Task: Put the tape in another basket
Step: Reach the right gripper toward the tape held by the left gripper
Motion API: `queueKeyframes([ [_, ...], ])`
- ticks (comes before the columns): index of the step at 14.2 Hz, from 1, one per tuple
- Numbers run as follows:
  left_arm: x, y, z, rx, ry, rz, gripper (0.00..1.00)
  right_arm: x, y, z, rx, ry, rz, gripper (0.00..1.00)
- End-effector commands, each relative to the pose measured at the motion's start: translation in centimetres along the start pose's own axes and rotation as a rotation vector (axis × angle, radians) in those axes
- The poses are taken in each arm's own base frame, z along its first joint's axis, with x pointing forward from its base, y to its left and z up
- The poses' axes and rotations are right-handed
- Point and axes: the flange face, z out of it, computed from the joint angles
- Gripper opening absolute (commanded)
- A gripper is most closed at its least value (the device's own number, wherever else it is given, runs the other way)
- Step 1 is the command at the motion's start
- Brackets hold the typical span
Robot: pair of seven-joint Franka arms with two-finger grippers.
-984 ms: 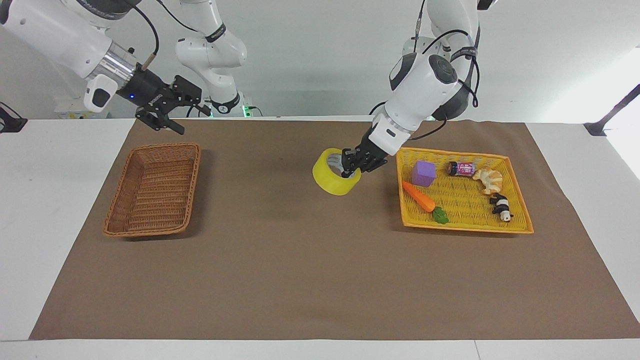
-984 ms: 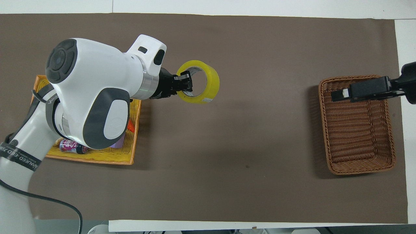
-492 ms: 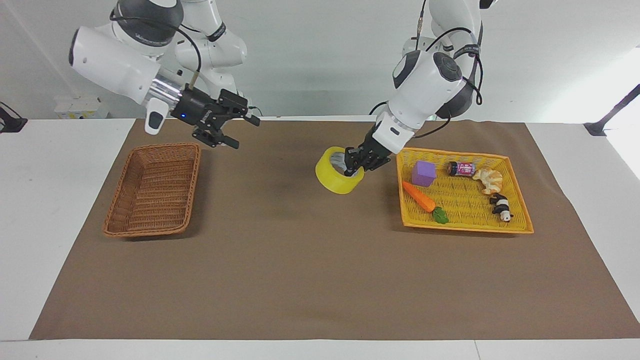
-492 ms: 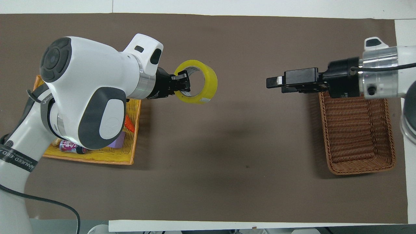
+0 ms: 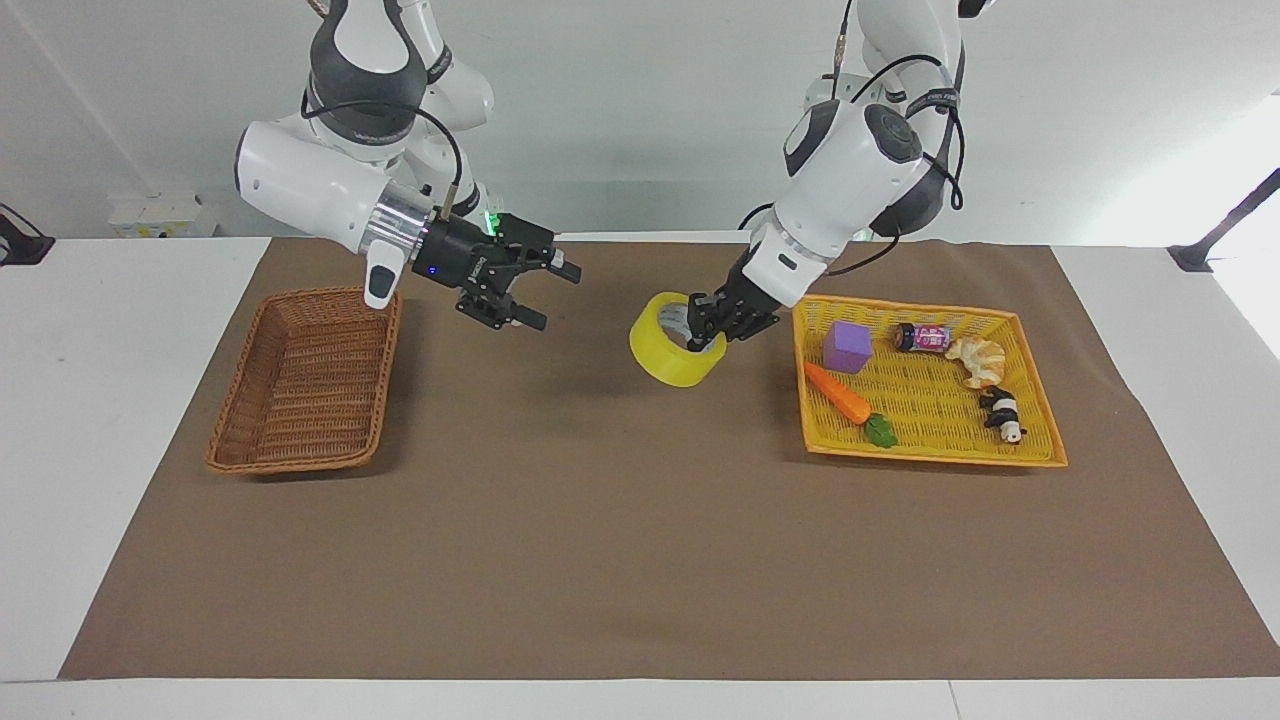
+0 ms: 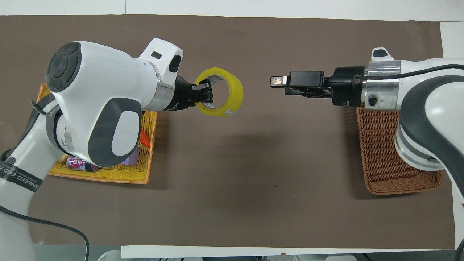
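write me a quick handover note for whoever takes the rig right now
Left gripper: shut on the tape, held up over the mat beside the yellow basket.
Right gripper: open, empty, over the mat between the brown basket and the tape, pointing at the tape.
Done: tape is out of the yellow basket.
Left: get it into the brown basket, probably by handing it to the right gripper.

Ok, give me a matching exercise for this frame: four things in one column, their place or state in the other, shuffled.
Things:
1. tape
2. right gripper
3. carrot
4. brown basket

Place or state:
A. lying in the yellow basket
B. gripped by the left gripper, off the mat
C. holds nothing, toward the right arm's end
D. open, over the mat between brown basket and tape

Pairs: 1-B, 2-D, 3-A, 4-C
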Motion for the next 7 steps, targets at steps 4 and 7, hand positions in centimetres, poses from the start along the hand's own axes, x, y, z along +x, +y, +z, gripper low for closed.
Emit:
queueKeyframes([
  [4, -0.6, 0.1, -0.8, -0.009, -0.011, 0.008, 0.02, -0.7, 1.1, 6.6, -0.001, 0.045, 0.040, 0.99],
  [7, -0.6, 0.1, -0.8, -0.008, -0.011, 0.004, 0.02, -1.6, 0.3, 8.3, -0.005, 0.031, 0.100, 0.99],
])
